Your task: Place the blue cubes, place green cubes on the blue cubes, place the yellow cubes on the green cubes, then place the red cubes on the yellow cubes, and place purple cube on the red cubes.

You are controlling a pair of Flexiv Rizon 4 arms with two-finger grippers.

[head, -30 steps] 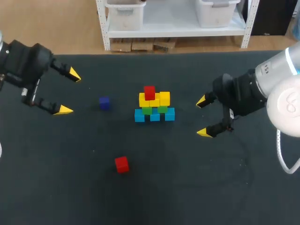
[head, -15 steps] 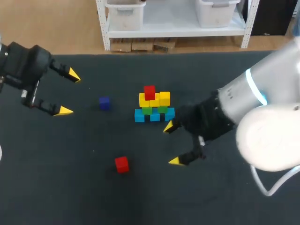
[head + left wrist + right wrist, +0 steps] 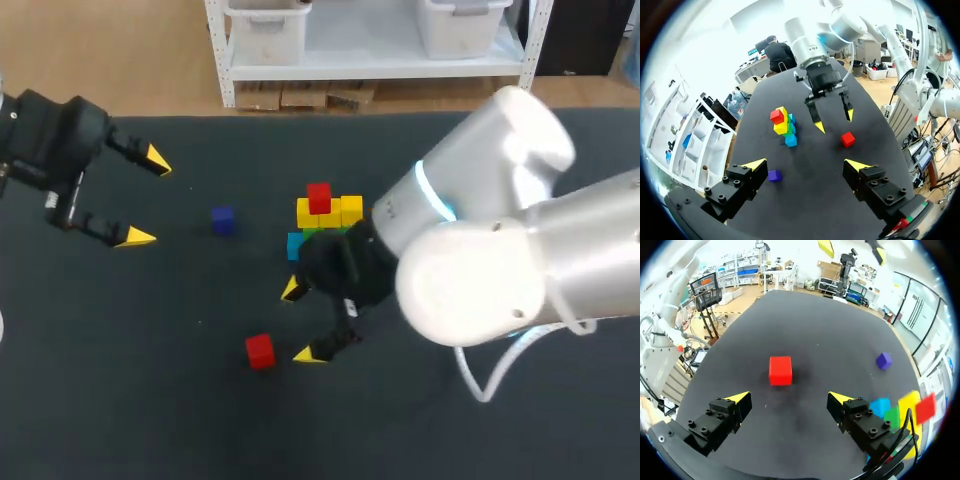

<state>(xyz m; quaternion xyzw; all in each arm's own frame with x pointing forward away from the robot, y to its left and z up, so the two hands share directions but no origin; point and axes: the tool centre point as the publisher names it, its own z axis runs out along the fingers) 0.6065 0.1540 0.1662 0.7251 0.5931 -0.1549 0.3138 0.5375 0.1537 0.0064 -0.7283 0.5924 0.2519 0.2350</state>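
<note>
From above, the right arm (image 3: pixel 470 270) hides the stack's (image 3: pixel 330 212) near-right side, leaving one blue cube (image 3: pixel 296 245) in sight. The left wrist view shows blue, green, yellow and red layers unblocked. There are two red cubes: the top red cube (image 3: pixel 319 197) and the loose red cube (image 3: pixel 260 351), near on the table (image 3: pixel 150 400). The latter lies just left of the right gripper (image 3: pixel 302 322), which is released and empty. One purple cube (image 3: pixel 223 221) lies left of the stack. The left gripper (image 3: pixel 146 198), far left, is also spread and empty.
</note>
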